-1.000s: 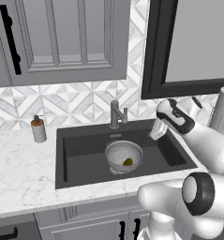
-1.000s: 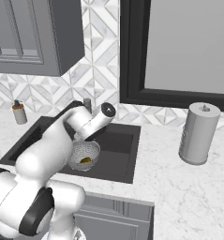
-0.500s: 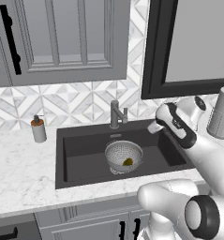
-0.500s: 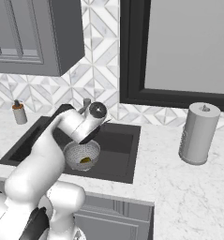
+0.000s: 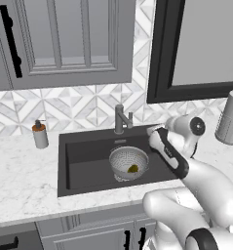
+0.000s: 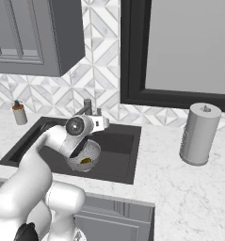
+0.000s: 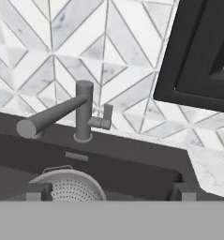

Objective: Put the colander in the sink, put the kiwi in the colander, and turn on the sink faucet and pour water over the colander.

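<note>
The silver perforated colander (image 5: pixel 129 162) (image 6: pixel 85 156) (image 7: pixel 66 188) sits in the dark sink (image 5: pixel 84 163) (image 6: pixel 119 149) (image 7: pixel 132 168). In it lies the small olive-green kiwi (image 5: pixel 133 169) (image 6: pixel 85 161). At the back rim stands the dark grey sink faucet (image 5: pixel 120 118) (image 6: pixel 88 109) (image 7: pixel 84 110); its spout reaches over the basin and its small lever (image 7: pixel 105 117) sticks out to the right. My gripper (image 5: pixel 151 131) (image 6: pixel 106 123) (image 7: pixel 108 192) hovers open and empty over the sink's rear right part. It is level with the faucet, faces it, and is apart from it.
A white soap dispenser (image 5: pixel 39 135) (image 6: pixel 19 113) with a brown pump stands on the marble counter left of the sink. On the right is a grey paper towel roll (image 5: pixel 230 117) (image 6: pixel 200 134). A dark-framed window and grey wall cabinets hang above the tiled backsplash.
My hand has shifted a little left toward the faucet and the arm has swung lower over the basin. The gripper stays open. Colander and kiwi have not moved.
</note>
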You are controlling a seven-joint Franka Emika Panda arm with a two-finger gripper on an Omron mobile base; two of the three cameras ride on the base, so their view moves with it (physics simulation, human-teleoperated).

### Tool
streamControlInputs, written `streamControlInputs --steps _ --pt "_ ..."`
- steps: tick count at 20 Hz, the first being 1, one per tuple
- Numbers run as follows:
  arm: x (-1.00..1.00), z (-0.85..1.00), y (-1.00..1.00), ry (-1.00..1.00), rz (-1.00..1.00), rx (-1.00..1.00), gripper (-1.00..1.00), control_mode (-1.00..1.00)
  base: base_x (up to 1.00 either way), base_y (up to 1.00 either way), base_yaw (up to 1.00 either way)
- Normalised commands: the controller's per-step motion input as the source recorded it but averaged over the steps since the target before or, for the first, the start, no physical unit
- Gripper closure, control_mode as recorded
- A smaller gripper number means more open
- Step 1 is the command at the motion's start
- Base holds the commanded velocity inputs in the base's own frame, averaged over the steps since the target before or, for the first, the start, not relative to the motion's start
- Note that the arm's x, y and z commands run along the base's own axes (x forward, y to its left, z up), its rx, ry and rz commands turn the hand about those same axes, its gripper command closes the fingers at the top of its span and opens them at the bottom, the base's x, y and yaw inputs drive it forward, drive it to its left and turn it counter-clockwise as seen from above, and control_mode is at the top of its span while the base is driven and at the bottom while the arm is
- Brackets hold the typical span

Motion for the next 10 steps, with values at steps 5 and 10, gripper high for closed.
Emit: streamControlInputs --steps 5,10 --pt "0.0 0.22 0.0 -0.16 -0.27 0.07 -1.0 -1.0 0.0 0.0 0.0" --pt "0.0 0.18 0.0 -0.08 -0.02 0.02 -1.0 -1.0 0.0 0.0 0.0"
